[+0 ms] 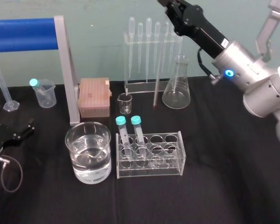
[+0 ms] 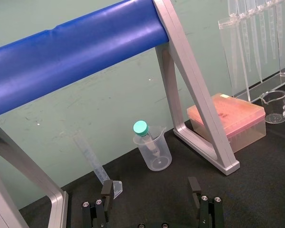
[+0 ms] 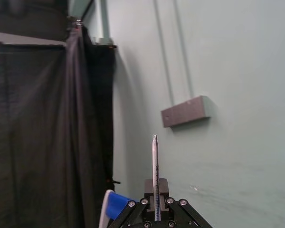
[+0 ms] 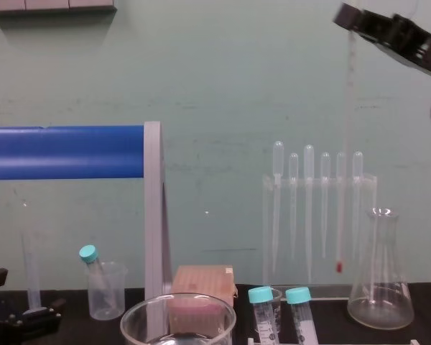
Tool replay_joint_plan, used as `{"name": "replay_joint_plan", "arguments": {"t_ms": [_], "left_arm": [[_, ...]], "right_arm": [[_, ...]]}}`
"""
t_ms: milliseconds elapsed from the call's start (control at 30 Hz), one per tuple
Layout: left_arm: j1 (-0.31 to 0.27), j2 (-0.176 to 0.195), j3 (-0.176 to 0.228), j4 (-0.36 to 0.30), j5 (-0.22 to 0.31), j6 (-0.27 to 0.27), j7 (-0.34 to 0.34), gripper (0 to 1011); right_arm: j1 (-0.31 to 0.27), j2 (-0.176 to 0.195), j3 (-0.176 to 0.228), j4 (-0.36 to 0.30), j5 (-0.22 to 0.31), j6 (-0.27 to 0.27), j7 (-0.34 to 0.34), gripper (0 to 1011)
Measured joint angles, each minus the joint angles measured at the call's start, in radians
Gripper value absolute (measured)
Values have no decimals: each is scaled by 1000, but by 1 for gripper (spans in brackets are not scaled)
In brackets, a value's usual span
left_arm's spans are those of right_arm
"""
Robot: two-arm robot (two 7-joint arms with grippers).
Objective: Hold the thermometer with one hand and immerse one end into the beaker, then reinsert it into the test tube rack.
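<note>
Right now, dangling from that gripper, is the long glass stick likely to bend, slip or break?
The thermometer hangs straight, so probably stiff. Thin glass, likely fragile. The right gripper pinches it near the top, so it may swing.

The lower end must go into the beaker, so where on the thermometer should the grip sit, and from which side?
Near the top end, from the side. The thermometer hangs upright, red tip down; the right gripper's fingers pinching across the thin rod up high, as now, leave its lower length free for the beaker. The left gripper sits parked at far left.
</note>
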Motion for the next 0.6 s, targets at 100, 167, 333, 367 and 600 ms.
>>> {"name": "replay_joint_plan", "arguments": {"t_ms": [100,167,333,367,600], "left_arm": [[0,0,0,0,0,0,0,1008],[0,0,0,0,0,0,0,1008],[0,0,0,0,0,0,0,1008],[0,0,0,0,0,0,0,1008],[0,0,0,0,0,0,0,1008]], "right_arm": [[35,-21,-20,28,-13,-11,28,57],[59,-39,-37,47,-22,-19,50,57],[101,-76,-72,82,-33,-31,97,57],[107,-82,-77,85,-33,-31,105,57],[137,-118,-118,108,-33,-23,146,57]]}}
